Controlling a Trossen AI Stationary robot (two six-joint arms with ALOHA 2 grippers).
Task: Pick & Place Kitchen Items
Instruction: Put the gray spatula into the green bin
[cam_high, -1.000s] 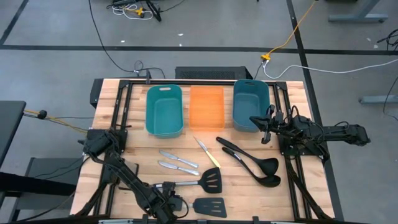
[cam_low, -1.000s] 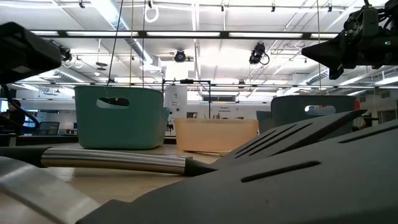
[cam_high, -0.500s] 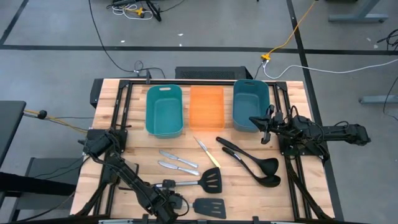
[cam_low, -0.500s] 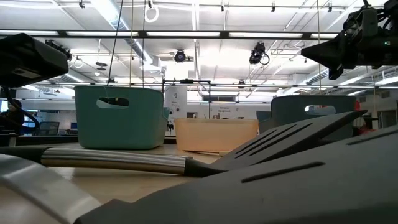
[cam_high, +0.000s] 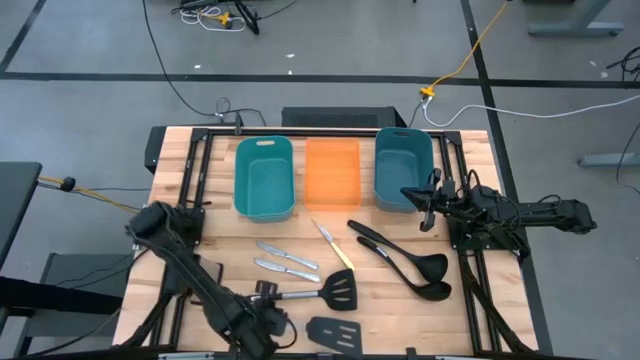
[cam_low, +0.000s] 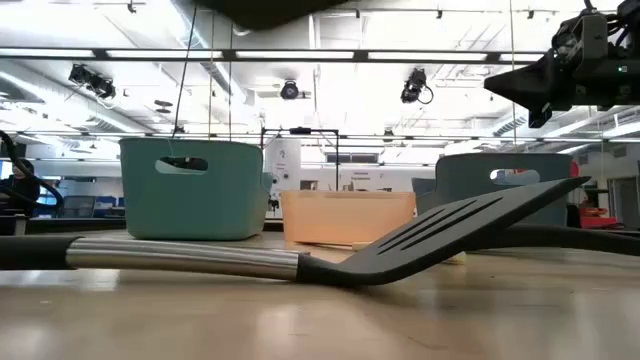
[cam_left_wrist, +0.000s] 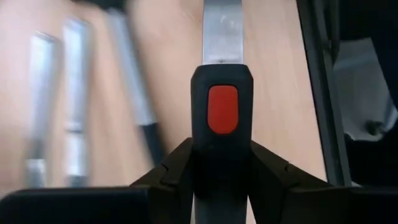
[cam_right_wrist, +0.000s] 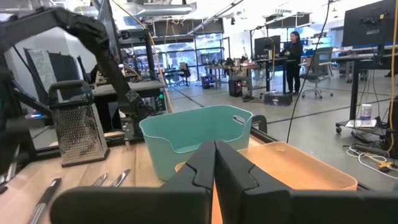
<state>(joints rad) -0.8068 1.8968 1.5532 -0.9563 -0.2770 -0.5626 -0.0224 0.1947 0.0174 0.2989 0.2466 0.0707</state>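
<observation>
My left gripper (cam_high: 268, 325) hovers at the table's near left, shut on a black slotted spatula (cam_high: 335, 333). A second slotted spatula (cam_high: 312, 293) lies flat just beyond it and fills the low view (cam_low: 330, 255). Two silver knives (cam_high: 287, 255) (cam_high: 284, 267), a pale-yellow knife (cam_high: 333, 245) and two black ladles (cam_high: 400, 250) (cam_high: 412, 278) lie on the wood mid-table. My right gripper (cam_high: 425, 205) waits shut (cam_right_wrist: 214, 162) in the air beside the right-hand teal bin (cam_high: 403, 167). My left gripper pinches the black handle end (cam_left_wrist: 222, 134) of the spatula, the part with the red insert, between its two fingers (cam_left_wrist: 174, 171). The fingers come steeply from above and lie across the handle. The silver shaft (cam_left_wrist: 222, 31) runs on away from them, and the spatula is lifted clear of the table.
A teal bin (cam_high: 264, 177), an orange bin (cam_high: 332, 172) and the second teal bin stand in a row along the far side. Black frame rails (cam_high: 200, 180) run down both sides of the table. Bare wood lies between the bins and the utensils.
My left gripper has risen with the near spatula. The spatula has come up off the table and out of the low view's foreground, and its head has shifted a little toward the table's left edge. The second spatula has stayed where it was.
</observation>
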